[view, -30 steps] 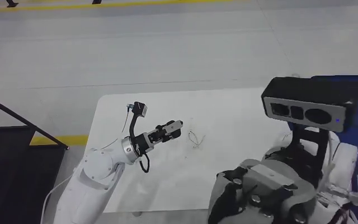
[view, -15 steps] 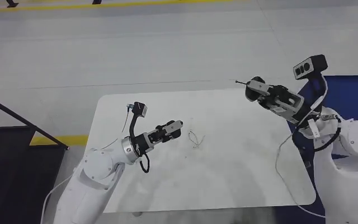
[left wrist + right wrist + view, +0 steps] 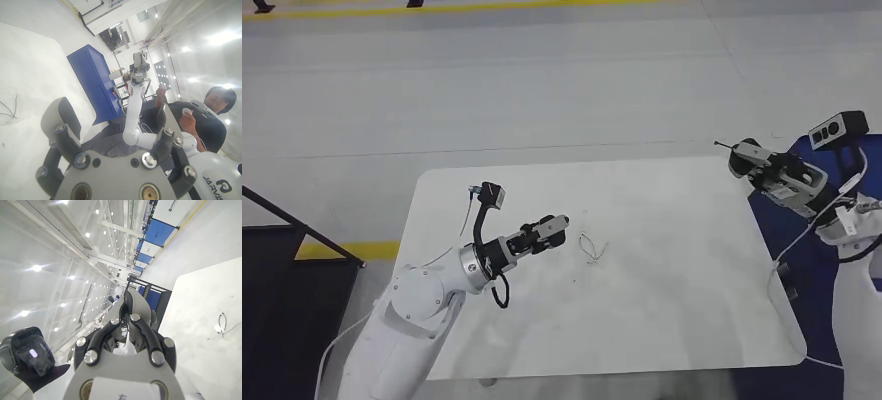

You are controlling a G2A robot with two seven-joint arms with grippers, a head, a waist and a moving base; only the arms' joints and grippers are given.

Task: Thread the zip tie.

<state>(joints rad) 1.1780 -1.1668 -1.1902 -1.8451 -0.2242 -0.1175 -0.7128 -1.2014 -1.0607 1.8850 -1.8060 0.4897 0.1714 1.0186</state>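
White tabletop (image 3: 672, 300) with rounded corners carries the job, and most of its surface lies bare around the work.

Nearest in, the left pincer (image 3: 560, 222) is held high over the table on its bent arm. Its fingers are spread wide with nothing between them. It points toward the middle of the table, which reads as a ready stance for a pickup.

Just beyond its tips and slightly to one side lies the zip tie (image 3: 591, 247). It is a thin dark strip bent into a loose loop, flat on the table and touched by neither pincer. Lying there, it is within reach of the left arm, and the threading is not yet begun.

Well away from the tie, past the table's far corner, the right pincer (image 3: 734, 151) is held up off the surface with its fingers pressed together. A fine dark sliver juts past its tips. It may be something pinched there, though it is too small to tell. Parked out there, that arm leaves the left a free path. I judge the job needs both, one holding the head while the other feeds the tail.
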